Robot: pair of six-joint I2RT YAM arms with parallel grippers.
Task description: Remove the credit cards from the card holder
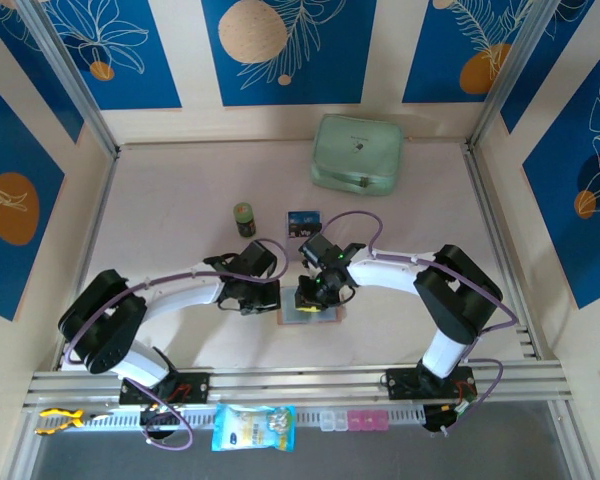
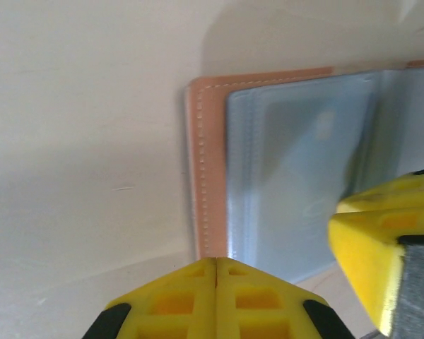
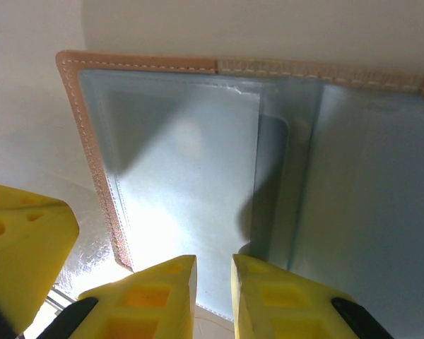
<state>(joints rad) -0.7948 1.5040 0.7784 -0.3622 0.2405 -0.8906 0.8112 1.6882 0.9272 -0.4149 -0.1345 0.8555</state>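
the card holder [image 1: 322,316] lies spread open on the pale table [image 1: 180,180], towards the near side and about midway between left and right. its grey clear pockets face up and a tan stitched border [image 2: 198,169] runs round them. the left gripper [image 1: 268,297] sits at the holder's left edge with its yellow fingers [image 2: 191,300] pressed tight together, the tips just at the tan corner. the right gripper [image 1: 316,292] hangs over the middle of the holder, its fingertips [image 3: 155,293] a narrow slit apart above the near rim of a pocket. i cannot tell if they touch the plastic. a darker shape [image 3: 272,176] shows behind the middle sleeve, too blurred to name. one dark blue credit card [image 1: 303,220] lies flat on the table just beyond the holder, apart from it. a small green can [image 1: 244,218] stands to its left, and a mint-green case [image 1: 358,152] rests at the far side.
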